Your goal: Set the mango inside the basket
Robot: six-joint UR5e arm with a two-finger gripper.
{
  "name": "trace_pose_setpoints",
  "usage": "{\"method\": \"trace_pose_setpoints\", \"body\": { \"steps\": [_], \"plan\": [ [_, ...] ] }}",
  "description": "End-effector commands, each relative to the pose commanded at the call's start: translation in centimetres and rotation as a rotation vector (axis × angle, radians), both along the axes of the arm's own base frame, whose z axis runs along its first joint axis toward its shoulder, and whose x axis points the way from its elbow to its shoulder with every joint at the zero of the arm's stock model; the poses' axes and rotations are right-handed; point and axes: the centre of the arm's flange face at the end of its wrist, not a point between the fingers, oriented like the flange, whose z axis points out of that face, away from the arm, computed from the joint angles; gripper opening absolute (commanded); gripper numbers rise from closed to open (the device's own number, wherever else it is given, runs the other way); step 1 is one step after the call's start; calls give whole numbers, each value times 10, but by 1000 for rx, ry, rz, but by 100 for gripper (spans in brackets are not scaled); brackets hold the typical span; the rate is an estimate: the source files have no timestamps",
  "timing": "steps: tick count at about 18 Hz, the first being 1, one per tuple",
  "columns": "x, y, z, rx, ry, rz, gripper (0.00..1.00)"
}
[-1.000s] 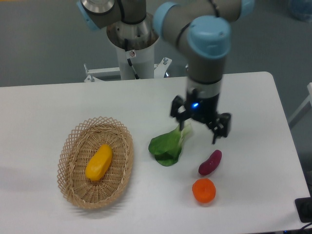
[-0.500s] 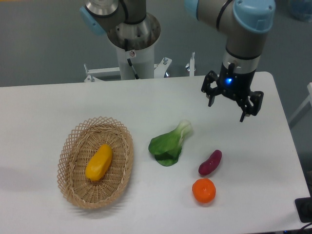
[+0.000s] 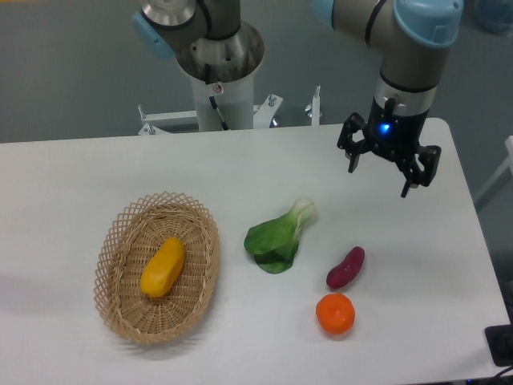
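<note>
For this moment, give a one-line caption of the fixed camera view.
Yellow-orange oblong mango lies in the oval woven wicker basket; open two-finger gripper hangs empty above the white table.

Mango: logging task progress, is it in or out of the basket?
In. The mango lies on the basket floor, inside the wicker rim.

Counter [image 3: 96, 172]: left & bottom edges cut off by frame.
Arm [image 3: 405, 32]: upper links cut at top edge.
Dark object [image 3: 500, 346]: bottom-right corner, partly out of frame, can't ID.
Mango [image 3: 163, 267]: underside hidden in basket [image 3: 120, 233].
</note>
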Motion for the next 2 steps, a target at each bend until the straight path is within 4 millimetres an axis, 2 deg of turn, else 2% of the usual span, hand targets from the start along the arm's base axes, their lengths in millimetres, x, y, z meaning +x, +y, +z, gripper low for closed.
{"method": "trace_pose_setpoints", "body": {
  "steps": [2],
  "plan": [
    [0,0,0,1,1,1,100]
  ]
}}
